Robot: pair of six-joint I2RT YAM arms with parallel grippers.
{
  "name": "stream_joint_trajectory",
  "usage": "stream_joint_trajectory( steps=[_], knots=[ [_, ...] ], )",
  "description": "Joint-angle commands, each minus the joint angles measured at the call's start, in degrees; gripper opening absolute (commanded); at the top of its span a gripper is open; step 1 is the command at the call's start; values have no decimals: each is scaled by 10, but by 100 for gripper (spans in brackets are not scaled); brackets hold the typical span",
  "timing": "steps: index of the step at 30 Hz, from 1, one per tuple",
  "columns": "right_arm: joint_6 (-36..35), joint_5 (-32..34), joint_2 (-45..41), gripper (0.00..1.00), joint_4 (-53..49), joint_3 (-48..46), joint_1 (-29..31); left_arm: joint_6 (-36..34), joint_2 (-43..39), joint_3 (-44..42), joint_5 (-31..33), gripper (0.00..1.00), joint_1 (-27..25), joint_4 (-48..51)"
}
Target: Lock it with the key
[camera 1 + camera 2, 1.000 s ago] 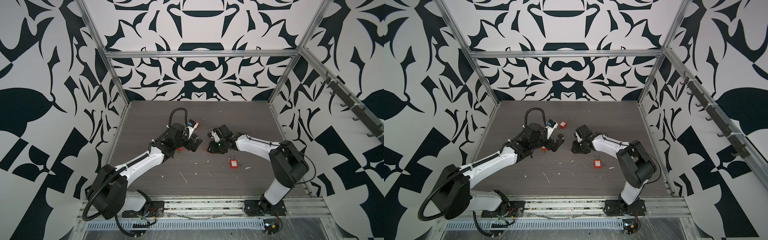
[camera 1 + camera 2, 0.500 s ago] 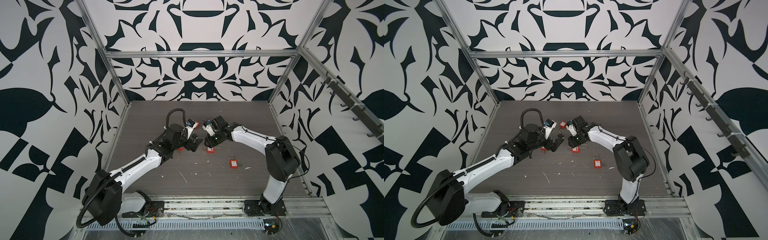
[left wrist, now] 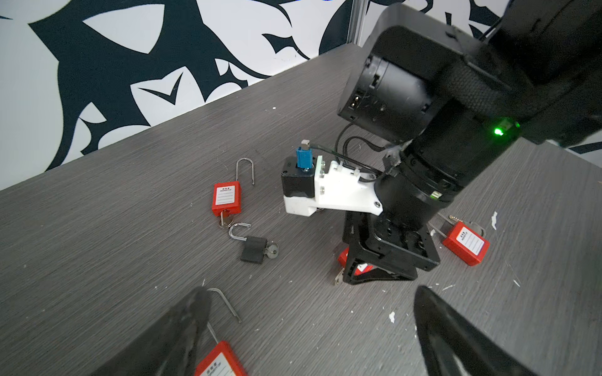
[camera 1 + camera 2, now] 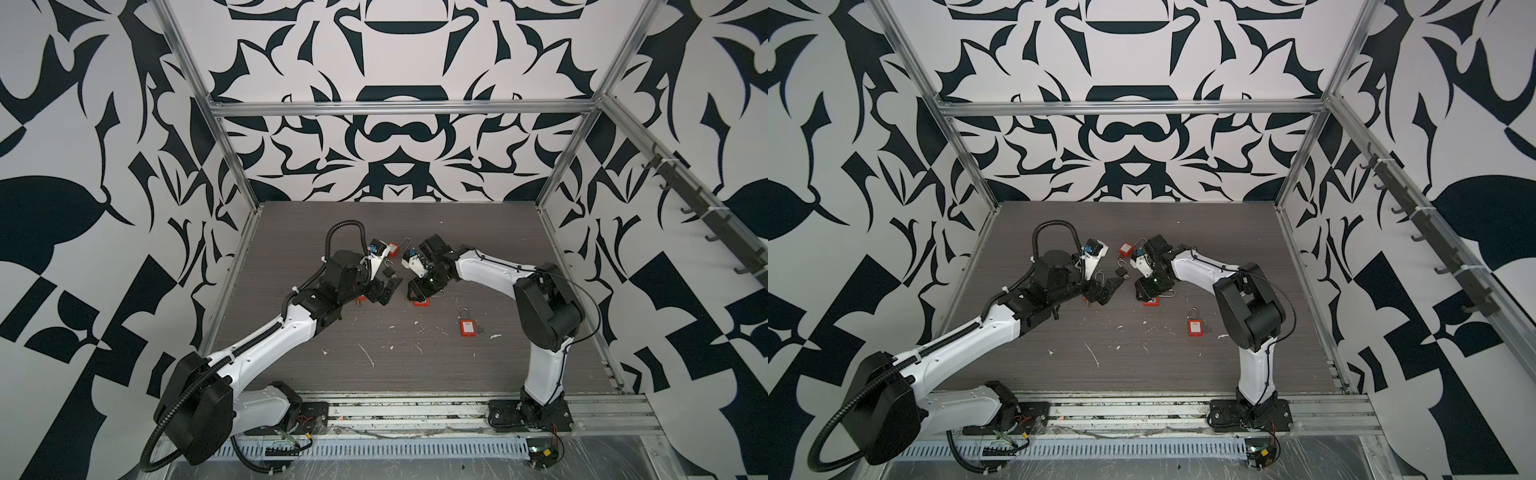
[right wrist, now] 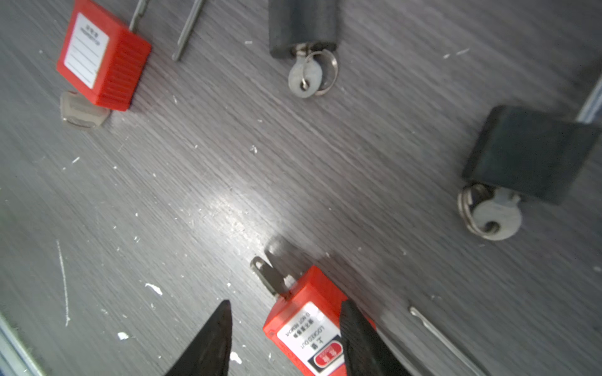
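Lock (image 5: 306,325) flat on the table (image 5: 228,195) near its middle, red, label up, key (image 5: 268,276) jutting from one end; framed by the fingers (image 5: 208,341) of the right gripper (image 5: 285,304), parted, with bare table on one side and the other finger at or against the body; not clamped, by the look; thin shackle (image 5: 439,335) alongside, likely its own; no telling whether pushed home.

Liable to skid or spin on the smooth top if met by one finger first on closing; would swing the key off line; easy to pinch the red body instead of the key, small and low to the table; could slip off it mid-twist, with nothing pinning the body down.

Left gripper (image 3: 311,293) spread wide, empty, poised just beside over a spare lock (image 3: 218,361); near enough to the right arm to clash if sent in to brace; black lock (image 5: 303,26) close by, keyed too; scope for snagging it or taking the wrong one.
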State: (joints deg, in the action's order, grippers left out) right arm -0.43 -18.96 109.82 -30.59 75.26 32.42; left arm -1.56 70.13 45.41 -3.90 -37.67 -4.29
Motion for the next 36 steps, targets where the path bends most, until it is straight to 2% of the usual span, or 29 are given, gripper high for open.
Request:
stream_joint_trajectory(
  steps=[1,5,9,12,17,22,28,36],
  knots=[
    [13,-17,-30,57,-15,-7,-1,-6,-1,-7,-6,99,-2,0],
    [42,-19,-60,59,3,-37,2,-6,1,-6,-10,99,-2,-4],
    [23,10,-86,60,10,-59,6,-6,5,-6,-16,99,-2,-8],
    [-30,34,-113,60,36,-82,6,-4,8,-3,-21,99,-2,-9],
    [-204,13,-165,61,90,-138,6,-4,4,-6,-20,99,-2,-9],
    [-329,-23,-176,63,92,-146,6,-5,-3,-11,-15,99,-2,-11],
    [-388,-8,-122,63,46,-104,6,-5,-1,-8,-14,99,-2,-12],
    [-421,-23,-78,64,18,-67,6,-5,-15,-16,-5,99,-3,-5]
  ],
)
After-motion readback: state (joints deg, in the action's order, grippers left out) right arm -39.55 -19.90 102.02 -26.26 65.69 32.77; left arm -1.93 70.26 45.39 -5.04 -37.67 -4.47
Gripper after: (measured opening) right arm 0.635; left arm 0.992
